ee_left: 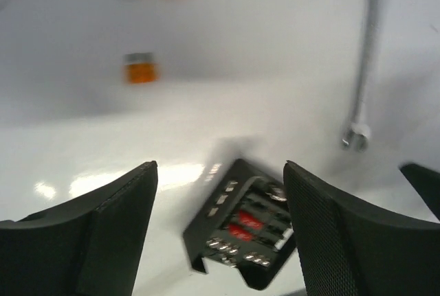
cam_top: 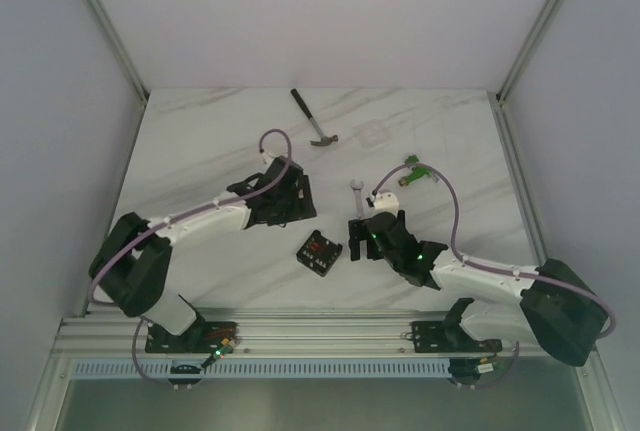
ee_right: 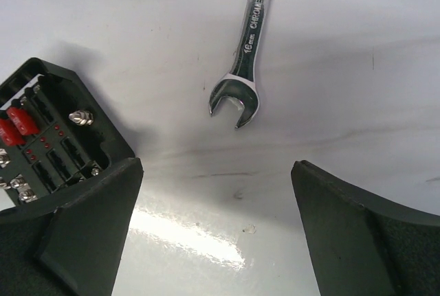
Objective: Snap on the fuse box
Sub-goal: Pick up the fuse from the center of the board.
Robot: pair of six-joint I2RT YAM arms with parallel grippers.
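The fuse box [cam_top: 319, 252] is a small black square box with red fuses showing inside, lying on the white table between the two arms. My left gripper [cam_top: 292, 213] is open just behind and left of it. In the left wrist view the box [ee_left: 244, 231] lies tilted on the table beyond and between my open fingers [ee_left: 220, 169], untouched. My right gripper [cam_top: 357, 241] is open just right of the box. In the right wrist view the box [ee_right: 48, 131] lies at the left, partly behind my left finger [ee_right: 89, 227], and the open gripper [ee_right: 216, 167] holds nothing.
A chrome wrench [cam_top: 357, 196] lies behind the right gripper and shows in both wrist views [ee_right: 247, 49] [ee_left: 364, 55]. A hammer [cam_top: 315, 121] lies at the back. A green connector [cam_top: 415, 173] lies at the right. Loose orange fuses [ee_left: 141, 69] lie beyond the left gripper.
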